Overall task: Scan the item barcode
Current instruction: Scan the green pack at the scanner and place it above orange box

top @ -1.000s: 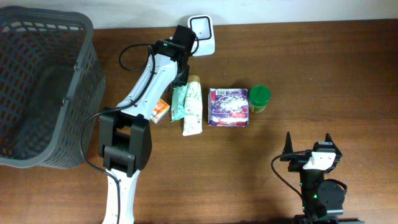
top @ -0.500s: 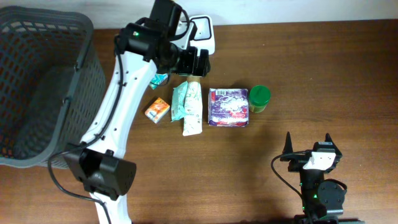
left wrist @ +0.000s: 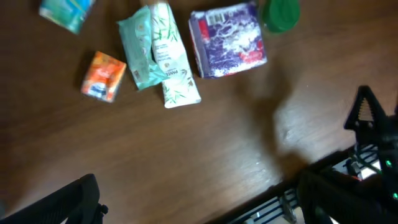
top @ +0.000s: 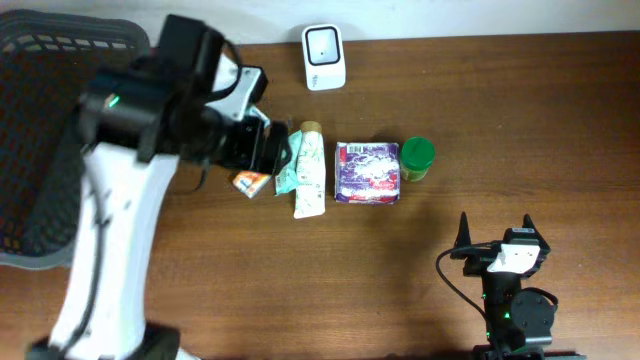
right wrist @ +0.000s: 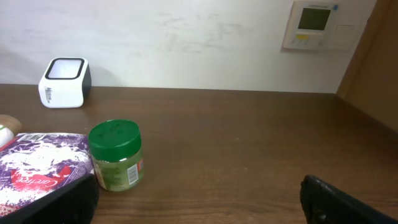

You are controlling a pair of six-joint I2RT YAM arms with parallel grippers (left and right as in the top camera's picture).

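**Desk:** Where is the left claw [top: 262, 146]?

**Photographer:** High above the table [top: 450, 100], jaws spread wide with nothing between them. In the wrist view its dark fingers [left wrist: 62, 202] sit at the bottom corners, with bare wood in the gap.

**Desk:** And the item?

**Photographer:** A teal packet [left wrist: 65, 9] lies loose on the table at the top left edge of the wrist view, apart from a small orange box [left wrist: 104, 76]. To the right of the box a green wipes pack [left wrist: 140, 53] touches a white tube [left wrist: 176, 71] printed with leaves. Next come a purple pack [left wrist: 227, 38] with a barcode label on its upper edge and a green-lidded jar [left wrist: 281, 12]. The lettering on all of them is too blurred to read.

**Desk:** What differs from a second ago?

**Photographer:** Then the left claw was low at the white scanner [top: 323, 43], jaws narrower. Now the left arm [top: 110, 240] has reared up toward the overhead camera and covers part of the grey basket [top: 25, 150]. The scanner stands alone at the far edge. The right claw [top: 496, 222] has not moved: it is parked at the near edge, jaws wide and holding nothing.
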